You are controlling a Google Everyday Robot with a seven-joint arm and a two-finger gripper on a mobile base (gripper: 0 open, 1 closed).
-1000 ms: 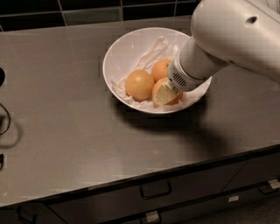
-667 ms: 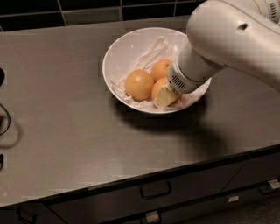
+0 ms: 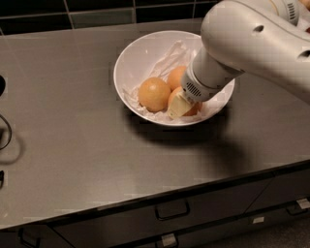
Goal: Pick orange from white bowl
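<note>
Dark grey counter (image 3: 72, 145) runs under everything, and the white bowl (image 3: 127, 58) sits on it toward the back. The orange (image 3: 174, 95) lies in the front right part of that bowl, on crumpled white paper (image 3: 169, 53). My gripper (image 3: 180, 104) is down inside the bowl, pressed against the orange's near side and covering much of it. Whether it is open or closed I cannot tell.

A paler fruit (image 3: 154, 94) lies just left of the orange and touches it. A third fruit (image 3: 177, 76) sits just behind, close to my wrist. My arm (image 3: 252, 43) comes in from behind and right of the bowl and hides the right rim.

The bowl's far rim is near the counter's back edge, where dark wall tiles (image 3: 97, 12) begin. Left of the bowl and in front of it, wide stretches of counter show. A black cable (image 3: 6, 138) lies well to the left, at the counter's edge. Below the front edge, well in front of the bowl, are drawers (image 3: 172, 210) with handles.
</note>
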